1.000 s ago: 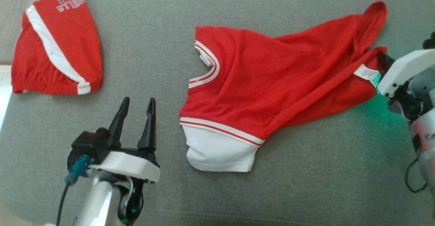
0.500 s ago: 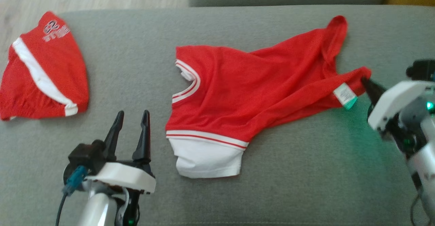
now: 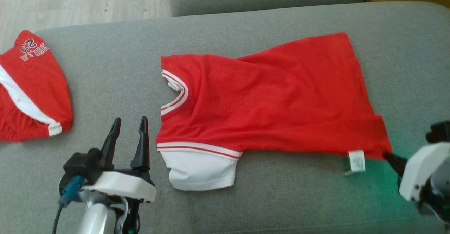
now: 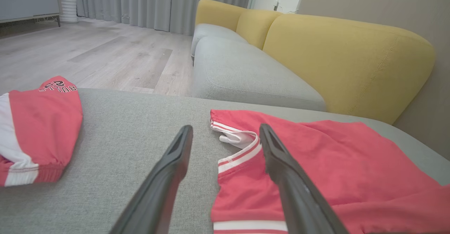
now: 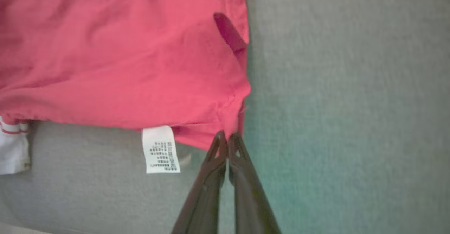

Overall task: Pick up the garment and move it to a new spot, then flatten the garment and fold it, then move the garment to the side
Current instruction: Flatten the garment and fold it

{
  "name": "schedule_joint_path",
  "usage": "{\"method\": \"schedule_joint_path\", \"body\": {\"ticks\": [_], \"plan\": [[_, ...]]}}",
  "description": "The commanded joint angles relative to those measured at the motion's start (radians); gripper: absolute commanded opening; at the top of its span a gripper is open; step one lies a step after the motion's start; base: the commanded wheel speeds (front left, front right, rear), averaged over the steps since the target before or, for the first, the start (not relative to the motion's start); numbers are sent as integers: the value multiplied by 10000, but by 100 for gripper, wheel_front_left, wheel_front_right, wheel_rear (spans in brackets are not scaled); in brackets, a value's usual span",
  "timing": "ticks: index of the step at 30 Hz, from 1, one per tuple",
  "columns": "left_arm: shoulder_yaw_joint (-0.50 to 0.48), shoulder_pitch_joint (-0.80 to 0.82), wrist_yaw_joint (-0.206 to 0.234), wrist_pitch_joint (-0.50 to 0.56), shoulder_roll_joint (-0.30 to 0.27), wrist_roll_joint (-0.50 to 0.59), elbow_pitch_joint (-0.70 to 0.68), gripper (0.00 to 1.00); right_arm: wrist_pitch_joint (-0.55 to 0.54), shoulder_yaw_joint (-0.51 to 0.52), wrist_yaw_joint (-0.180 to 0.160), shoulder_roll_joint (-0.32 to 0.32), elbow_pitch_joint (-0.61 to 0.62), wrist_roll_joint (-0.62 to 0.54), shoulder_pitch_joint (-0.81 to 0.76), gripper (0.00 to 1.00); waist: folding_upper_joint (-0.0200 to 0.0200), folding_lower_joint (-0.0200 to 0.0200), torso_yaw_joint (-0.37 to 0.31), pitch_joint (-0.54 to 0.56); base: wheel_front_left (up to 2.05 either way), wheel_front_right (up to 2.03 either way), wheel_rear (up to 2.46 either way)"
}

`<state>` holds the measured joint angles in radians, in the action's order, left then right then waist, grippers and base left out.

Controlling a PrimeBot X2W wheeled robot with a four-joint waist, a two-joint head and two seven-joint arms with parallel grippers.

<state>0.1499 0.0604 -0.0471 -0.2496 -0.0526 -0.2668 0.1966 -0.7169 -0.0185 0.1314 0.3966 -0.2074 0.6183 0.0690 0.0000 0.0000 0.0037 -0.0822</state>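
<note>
Spread across the middle of the head view on the grey cushion (image 3: 105, 61): red garment (image 3: 267, 96), mostly flat, neck trim (image 3: 175, 96) at centre left, white sleeve (image 3: 200, 172) at lower centre. Pinched tight on its corner at lower right, just beside the white label (image 3: 355, 160): right pincer (image 3: 391, 156). Wide and empty at lower left, near the sleeve but apart from it: left pincer (image 3: 129, 121). Looks thin, light, limp, slightly stretchy; likely to sag and wrinkle if lifted by one point. Best taken at seamed corners or edges, two at once, and drawn taut rather than pushed.
</note>
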Motion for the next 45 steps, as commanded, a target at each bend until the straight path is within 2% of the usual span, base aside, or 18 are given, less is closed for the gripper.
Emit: {"method": "schedule_joint_path", "body": {"ticks": [1, 4, 5, 6, 10, 13, 16, 19, 20, 21, 26, 30, 40, 45], "plan": [[-315, 183, 47, -122, -121, -3, -342, 100, -248, 146, -7, 95, 501, -279, 42, 0, 0, 0, 9, -25, 0, 0, 0], [-274, 222, 30, -122, -121, -6, -311, 100, -1090, 801, -7, -386, 688, -1021, -382, 0, 0, 0, 46, -44, 0, 0, 0], [-258, 235, 23, -122, -121, -8, -300, 100, -1259, 1024, -7, -549, 729, -1307, -471, 15, 0, 0, 66, -51, 0, 0, 0], [-243, 244, 14, -122, -125, -10, -288, 100, -1381, 1225, -7, -724, 766, -1577, -536, 100, 0, 0, 88, -51, 0, 0, 0], [-231, 227, -3, -122, -174, -37, -226, 100, -1750, 1755, -7, -1394, 1139, -2294, -709, 100, 0, 0, 153, 7, 0, 0, 0], [-251, 167, 15, -122, -209, -62, -192, 100, -1470, 1947, -7, -1622, 1808, -2592, -636, 100, 0, 0, 150, 112, 0, 0, 0], [-267, 103, 43, -122, -230, -88, -180, 100, -261, 2229, -7, -2010, 2565, -2697, -322, 100, 0, 0, 124, 229, 0, 0, 0], [-252, 36, 73, -122, -223, -107, -187, 100, 1415, 2413, -7, -2638, 2929, -2736, -41, 100, 0, 0, 96, 362, 0, 0, 0], [-245, 10, 81, -122, -221, -115, -188, 100, 1996, 2466, -7, -2785, 2907, -2754, 14, 100, 0, 0, 85, 399, 0, 0, 0], [-245, 10, 81, -122, -221, -115, -188, 100, 1996, 2466, -7, -2785, 2907, -2754, 14, 100, 0, 0, 85, 399, 0, 0, 0], [-253, -170, 77, -122, -233, -180, -177, 100, 4608, 2264, -7, -3214, 2403, -2868, -84, 100, 0, 0, 33, 587, 0, 0, 0], [-257, -300, 92, -122, -233, -228, -174, 100, 5785, 2103, -7, -3368, 1637, -2884, -211, 100, 0, 0, 20, 613, 0, 0, 0], [-122, -182, 58, -32, -339, -255, -95, 100, 6304, 1735, -7, -3435, 794, -2985, 116, 100, 0, 0, 1, 620, 0, 0, 0], [123, 253, -199, 634, -566, -326, -29, 100, 6335, 1583, -7, -3446, 616, -2918, 232, 100, 0, 0, -123, 512, 0, 0, 0]]}}
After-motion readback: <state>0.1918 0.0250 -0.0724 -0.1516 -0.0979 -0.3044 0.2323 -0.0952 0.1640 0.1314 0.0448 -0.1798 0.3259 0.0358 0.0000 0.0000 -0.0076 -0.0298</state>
